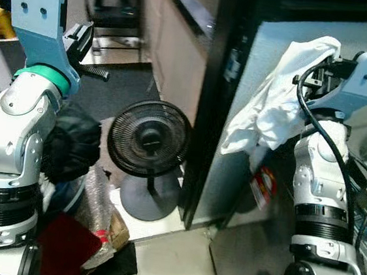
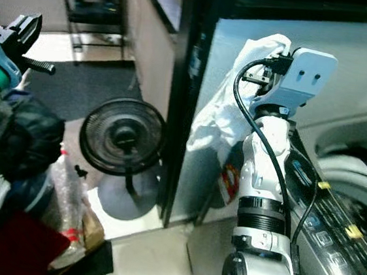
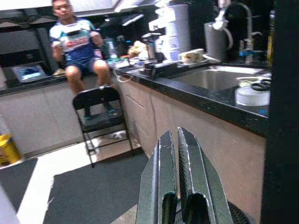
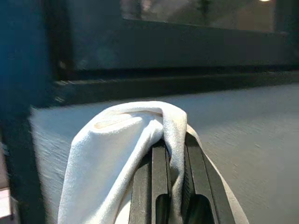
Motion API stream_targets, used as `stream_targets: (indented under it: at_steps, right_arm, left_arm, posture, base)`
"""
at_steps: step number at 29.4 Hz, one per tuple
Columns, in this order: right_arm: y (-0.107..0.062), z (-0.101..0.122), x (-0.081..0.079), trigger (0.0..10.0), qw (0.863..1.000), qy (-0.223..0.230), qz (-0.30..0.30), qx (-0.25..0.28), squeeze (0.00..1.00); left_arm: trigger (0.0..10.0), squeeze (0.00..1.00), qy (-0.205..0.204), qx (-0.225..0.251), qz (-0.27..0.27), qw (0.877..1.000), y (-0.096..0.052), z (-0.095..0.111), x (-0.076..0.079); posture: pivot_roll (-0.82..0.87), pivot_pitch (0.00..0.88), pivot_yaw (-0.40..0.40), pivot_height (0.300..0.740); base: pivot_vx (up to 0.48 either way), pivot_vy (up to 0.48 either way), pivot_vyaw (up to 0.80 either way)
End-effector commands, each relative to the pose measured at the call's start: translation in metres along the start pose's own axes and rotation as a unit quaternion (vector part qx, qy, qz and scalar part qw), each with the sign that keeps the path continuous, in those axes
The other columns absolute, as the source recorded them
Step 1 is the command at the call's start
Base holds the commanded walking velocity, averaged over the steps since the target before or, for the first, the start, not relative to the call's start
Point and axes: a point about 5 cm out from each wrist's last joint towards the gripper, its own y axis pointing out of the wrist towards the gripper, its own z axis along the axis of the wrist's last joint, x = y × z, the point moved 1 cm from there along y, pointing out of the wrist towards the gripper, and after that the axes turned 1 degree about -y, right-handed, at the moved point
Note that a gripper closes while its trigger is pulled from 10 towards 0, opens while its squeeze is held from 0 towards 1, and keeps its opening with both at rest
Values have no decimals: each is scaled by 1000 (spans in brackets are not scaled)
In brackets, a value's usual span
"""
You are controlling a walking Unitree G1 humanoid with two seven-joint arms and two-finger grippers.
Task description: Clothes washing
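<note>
1. The right gripper is raised high, its two black fingers pinched on a white cloth; a fold of it runs between the fingers and drapes over their tips.
2. The cloth hangs from that grip with its long axis roughly vertical, the loose end pointing down and trailing to the robot's left, against a pale grey panel.
3. Held this high, it probably clears the washer, whose rim and control strip lie just to the right of the arm, so the cloth can be carried over the opening.
4. The left gripper is lifted too, fingers closed together on nothing, aimed at a chair and a seated person beyond; it seems kept out of the way.
5. Lower down stand a fan and a heap of dark bags.
</note>
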Motion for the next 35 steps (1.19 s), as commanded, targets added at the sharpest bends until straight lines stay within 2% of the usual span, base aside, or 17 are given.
stream_targets:
  at_steps: [1,4,9,11,16,24,35]
  right_arm:
    - [2,8,-1,10000,1000,7,-2,15,0]
    - [3,9,-2,10000,1000,9,-2,17,0]
    - [7,36,-18,10000,996,-1,25,82,0]
    - [9,54,-29,10000,992,-6,43,121,0]
    - [12,70,-38,10000,987,2,56,152,0]
    - [13,71,-41,10000,987,14,58,151,0]
    - [13,67,-42,10000,988,15,57,140,0]
  left_arm:
    - [10000,0,1,3,-4,1000,1,1,0]
    - [10000,0,3,5,-5,1000,2,2,0]
    - [10000,0,8,25,-15,1000,5,11,2]
    - [10000,0,2,60,-27,998,7,27,4]
    - [10000,0,-7,98,-31,995,10,45,3]
    - [10000,0,-6,105,-24,994,12,52,-2]
    - [10000,0,-5,107,-21,994,13,50,-2]
  posture:
    - [88,0,72,740]
    - [88,0,73,740]
    - [89,0,79,740]
    - [92,0,78,740]
    - [94,0,78,740]
    - [96,0,76,740]
    - [93,0,74,740]
  base:
    - [0,0,-800]
    - [0,0,-800]
    - [0,0,-800]
    - [0,0,-800]
    - [0,0,-800]
    - [0,0,-800]
    - [0,0,-800]
